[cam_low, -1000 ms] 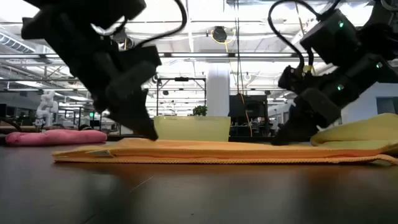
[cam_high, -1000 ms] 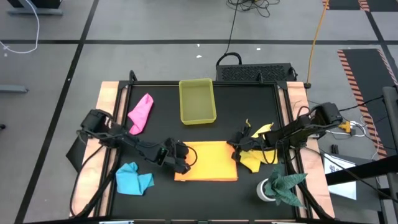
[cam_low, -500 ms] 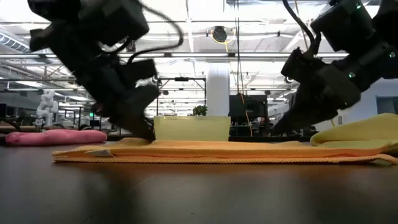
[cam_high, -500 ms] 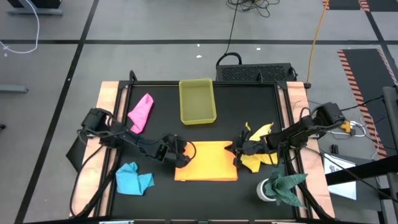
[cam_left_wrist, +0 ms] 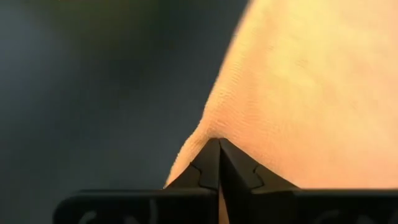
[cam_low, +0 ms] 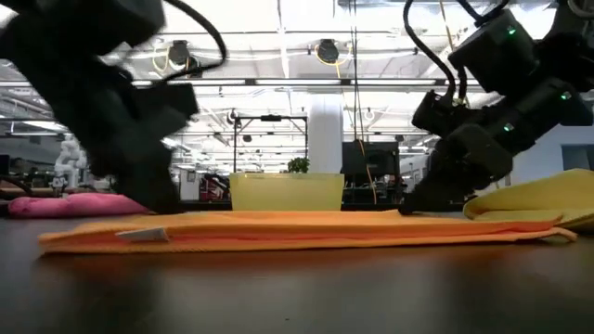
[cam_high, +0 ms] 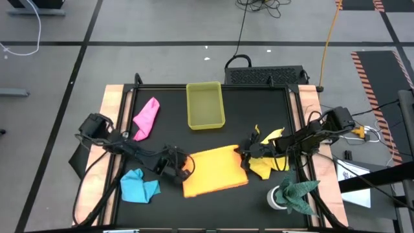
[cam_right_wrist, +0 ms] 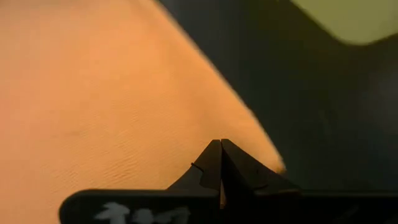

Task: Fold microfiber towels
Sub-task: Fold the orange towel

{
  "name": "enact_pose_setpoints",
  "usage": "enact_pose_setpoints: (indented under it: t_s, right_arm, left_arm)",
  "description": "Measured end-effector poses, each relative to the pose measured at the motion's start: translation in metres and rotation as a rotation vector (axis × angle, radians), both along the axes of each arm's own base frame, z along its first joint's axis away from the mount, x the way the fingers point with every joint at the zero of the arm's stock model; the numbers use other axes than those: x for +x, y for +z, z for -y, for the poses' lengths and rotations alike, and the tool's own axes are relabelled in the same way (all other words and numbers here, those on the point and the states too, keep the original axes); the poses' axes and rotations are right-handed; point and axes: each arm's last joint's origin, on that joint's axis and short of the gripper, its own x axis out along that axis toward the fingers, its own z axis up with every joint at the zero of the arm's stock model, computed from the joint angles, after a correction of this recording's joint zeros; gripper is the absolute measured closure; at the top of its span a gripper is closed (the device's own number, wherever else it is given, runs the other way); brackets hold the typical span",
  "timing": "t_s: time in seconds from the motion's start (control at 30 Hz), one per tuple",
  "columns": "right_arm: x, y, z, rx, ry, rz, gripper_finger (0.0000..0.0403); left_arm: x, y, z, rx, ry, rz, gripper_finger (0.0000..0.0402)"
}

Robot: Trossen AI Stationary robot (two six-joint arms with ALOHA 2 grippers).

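The orange towel (cam_high: 215,169) lies flat and slightly askew at the middle of the table. My left gripper (cam_high: 184,169) is shut at the towel's left end. My right gripper (cam_high: 244,154) is shut at its far right corner. A pink towel (cam_high: 147,118) lies at the far left and a light blue one (cam_high: 138,186) at the near left. The yellow towel (cam_high: 268,162) lies crumpled under my right arm. My left gripper pinches the orange towel's left edge (cam_left_wrist: 211,127) between its fingertips, slanting down from the table's left. The cloth puckers up to the tips, and the rest of the towel lies on the table. My right gripper sets its shut fingertips (cam_right_wrist: 221,155) on the towel just inside its far right corner (cam_right_wrist: 249,134), slanting down from the right. Whether cloth lies between the fingers, I cannot tell. The corner lies flat on the table (cam_low: 408,211).
A translucent yellow tray (cam_high: 205,105) stands at the far middle. A green leafy plant sits in a white pot at the near right corner. Bare black table (cam_high: 252,116) shows between tray and right arm.
My left gripper has gone toward the table's near left, dragging the orange towel's left end with it. The towel has turned askew, its left end nearer the front edge, while its far right corner under my right gripper has stayed in place.
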Motion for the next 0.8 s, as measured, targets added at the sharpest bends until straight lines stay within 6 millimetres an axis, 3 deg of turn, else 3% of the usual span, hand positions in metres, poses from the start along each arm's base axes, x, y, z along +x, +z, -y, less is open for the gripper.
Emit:
enact_pose_setpoints:
  t_s: [0.1,0.2,0.37,0.6,0.8]
  right_arm:
    - [0.005,0.006,0.004,-0.032,0.012,0.071,0.0403]
    - [0.011,0.015,0.004,-0.068,0.053,0.165,0.0403]
    - [0.019,0.023,-0.012,0.018,0.219,0.199,0.0403]
    - [0.031,0.017,-0.039,0.041,0.312,0.045,0.0403]
    - [0.035,0.000,-0.034,0.081,0.297,-0.080,0.0403]
  left_arm:
    - [-0.010,0.015,0.014,-0.034,-0.057,0.039,0.0396]
    - [-0.016,0.031,0.025,0.041,-0.068,0.156,0.0391]
    - [-0.016,0.036,0.032,0.147,-0.100,0.235,0.0398]
    - [-0.006,0.012,0.021,0.145,-0.108,0.115,0.0385]
    - [-0.010,-0.003,0.014,0.039,-0.067,-0.038,0.0397]
